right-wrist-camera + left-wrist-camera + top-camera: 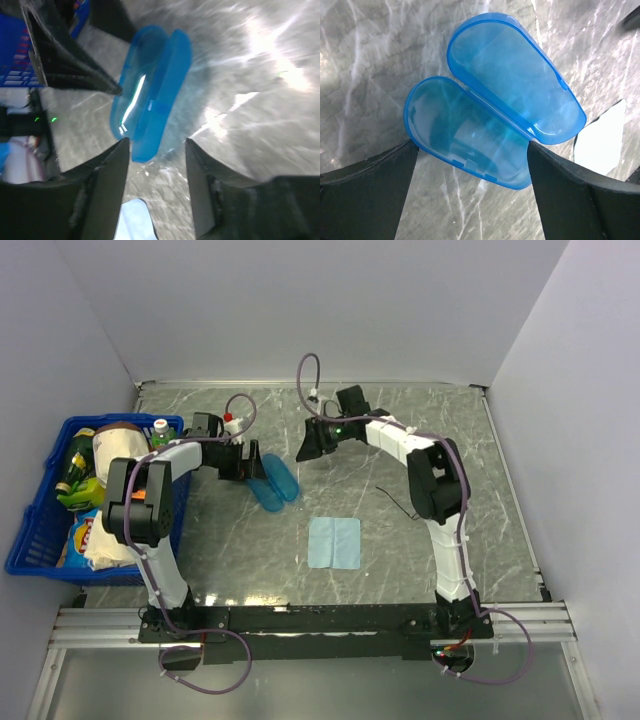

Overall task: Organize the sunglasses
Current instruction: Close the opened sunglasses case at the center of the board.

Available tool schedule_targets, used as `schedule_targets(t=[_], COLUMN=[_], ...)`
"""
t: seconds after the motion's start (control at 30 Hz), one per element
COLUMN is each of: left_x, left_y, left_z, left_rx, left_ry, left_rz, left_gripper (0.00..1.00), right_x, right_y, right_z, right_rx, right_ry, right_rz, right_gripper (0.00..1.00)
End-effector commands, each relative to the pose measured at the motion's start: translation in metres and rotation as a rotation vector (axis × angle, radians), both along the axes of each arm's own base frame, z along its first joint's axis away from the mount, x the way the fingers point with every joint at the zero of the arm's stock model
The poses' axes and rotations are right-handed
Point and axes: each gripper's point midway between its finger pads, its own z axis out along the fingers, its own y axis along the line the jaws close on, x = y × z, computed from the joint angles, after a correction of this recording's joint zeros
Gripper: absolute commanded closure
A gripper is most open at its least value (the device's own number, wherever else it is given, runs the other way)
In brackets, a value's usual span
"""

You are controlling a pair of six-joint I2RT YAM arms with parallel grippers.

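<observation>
The blue translucent case (272, 482) lies open on the marble table, both halves empty in the left wrist view (490, 100). My left gripper (243, 462) is open and low at the case's left side, its fingers (380, 185) spread on either side of the nearer half. My right gripper (313, 443) is open and empty, up and to the right of the case, which shows in the right wrist view (150, 90). The sunglasses (396, 503), a thin black wire frame, lie on the table beside my right arm, apart from both grippers.
A light-blue square cloth (334, 542) lies flat in front of the case; it also shows in the right wrist view (132, 220). A blue basket (30, 540) full of bottles and snack bags stands at the left edge. Walls enclose the table.
</observation>
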Motion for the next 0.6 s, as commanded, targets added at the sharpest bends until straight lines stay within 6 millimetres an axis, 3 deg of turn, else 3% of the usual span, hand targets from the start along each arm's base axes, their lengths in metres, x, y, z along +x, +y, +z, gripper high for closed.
schedule_targets(t=[0.0, 0.23, 0.33, 0.4, 0.57], left_x=[0.009, 0.009, 0.008, 0.006, 0.003], left_y=[-0.01, -0.012, -0.013, -0.014, -0.016], left_z=[0.014, 0.02, 0.019, 0.016, 0.009], left_rx=[-0.052, -0.081, -0.089, -0.094, -0.11], left_ry=[-0.017, -0.026, -0.017, -0.004, 0.021], left_rz=[-0.017, -0.026, -0.03, -0.033, -0.038], left_gripper=[0.07, 0.19, 0.2, 0.2, 0.2], right_x=[-0.025, -0.022, -0.026, -0.028, -0.036], right_y=[0.025, 0.028, 0.027, 0.027, 0.027], right_z=[-0.007, -0.018, -0.021, -0.01, -0.009], right_rx=[0.073, 0.064, 0.08, 0.121, 0.143], right_ry=[0.113, 0.16, 0.185, 0.186, 0.215], right_rz=[0.115, 0.095, 0.107, 0.125, 0.144], right_gripper=[0.49, 0.55, 0.59, 0.6, 0.57])
